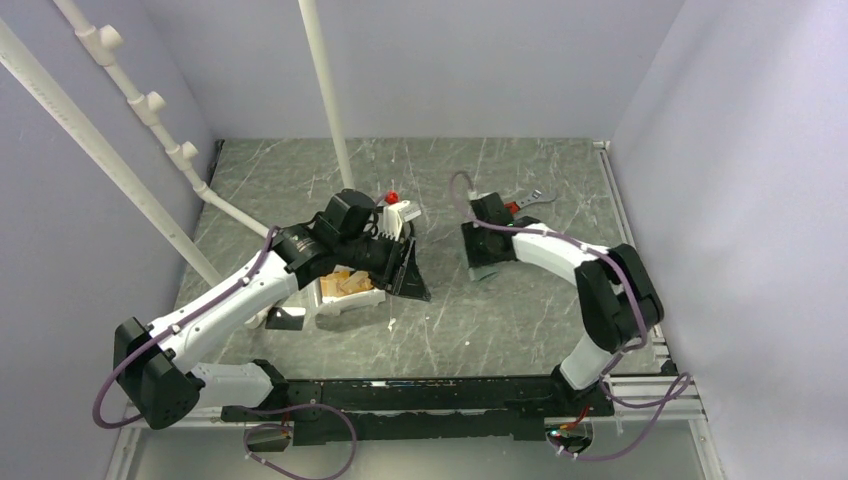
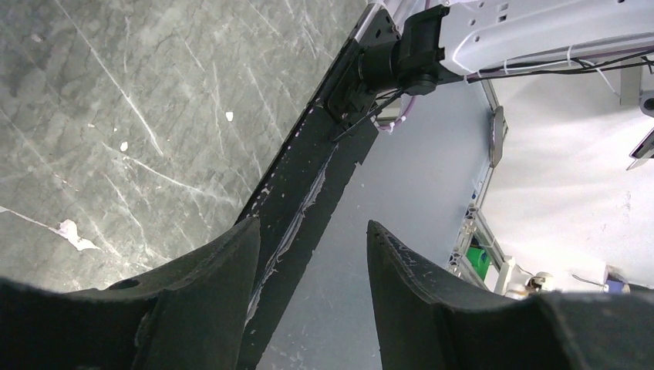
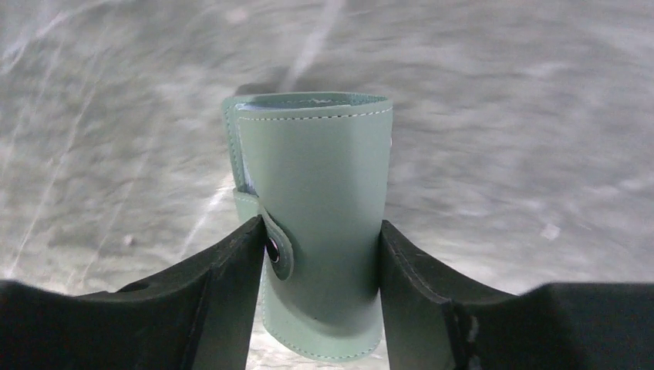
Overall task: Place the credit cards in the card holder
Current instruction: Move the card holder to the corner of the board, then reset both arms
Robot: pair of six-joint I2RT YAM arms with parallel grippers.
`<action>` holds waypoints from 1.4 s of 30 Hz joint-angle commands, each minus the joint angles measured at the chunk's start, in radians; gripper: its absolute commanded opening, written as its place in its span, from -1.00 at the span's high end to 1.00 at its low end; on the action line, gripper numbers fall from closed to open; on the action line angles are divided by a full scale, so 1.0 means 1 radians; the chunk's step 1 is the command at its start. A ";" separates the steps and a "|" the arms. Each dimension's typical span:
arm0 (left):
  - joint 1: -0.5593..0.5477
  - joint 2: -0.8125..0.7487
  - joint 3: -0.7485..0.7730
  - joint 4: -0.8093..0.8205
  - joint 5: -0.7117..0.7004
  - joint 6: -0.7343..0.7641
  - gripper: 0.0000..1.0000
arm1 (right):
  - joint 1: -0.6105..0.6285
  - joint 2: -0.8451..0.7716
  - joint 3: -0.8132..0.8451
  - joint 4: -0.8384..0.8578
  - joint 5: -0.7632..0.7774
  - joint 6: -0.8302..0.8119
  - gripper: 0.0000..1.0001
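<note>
The card holder (image 3: 316, 154) is a pale grey-green folded wallet with a snap tab, held just over the table. My right gripper (image 3: 321, 222) is shut on its two side edges. In the top view the right gripper (image 1: 485, 252) is right of centre with the card holder (image 1: 487, 272) under it. Tan credit cards (image 1: 348, 282) lie in a white tray (image 1: 352, 304) left of centre. My left gripper (image 1: 412, 275) is open and empty, just right of the tray. The left wrist view shows its jaws (image 2: 312, 227) apart, with table, front rail, part of a white arm and the pale cell wall beyond.
A red-handled wrench (image 1: 525, 202) lies behind the right gripper. A white block with a red knob (image 1: 398, 210) is fixed to the left gripper. A small dark flat piece (image 1: 285, 318) lies left of the tray. A white pole (image 1: 325, 90) rises at the back.
</note>
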 commanded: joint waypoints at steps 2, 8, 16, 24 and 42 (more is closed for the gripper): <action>-0.005 -0.037 0.038 -0.030 -0.021 0.028 -0.17 | -0.289 -0.162 -0.044 0.040 0.059 0.144 0.09; -0.010 -0.059 0.032 -0.016 -0.031 0.011 -0.17 | -0.663 -0.099 0.046 0.088 -0.062 0.183 0.04; -0.011 -0.074 0.118 -0.089 -0.060 0.035 -0.18 | -0.735 0.084 0.315 -0.118 0.059 0.100 -0.98; -0.009 -0.066 0.405 -0.221 -0.177 0.136 -0.20 | -0.603 -0.457 0.353 -0.211 -0.139 0.070 -0.99; -0.008 -0.305 0.565 0.091 -0.342 0.345 -0.55 | -0.561 -1.210 0.363 0.101 -0.073 0.110 -0.99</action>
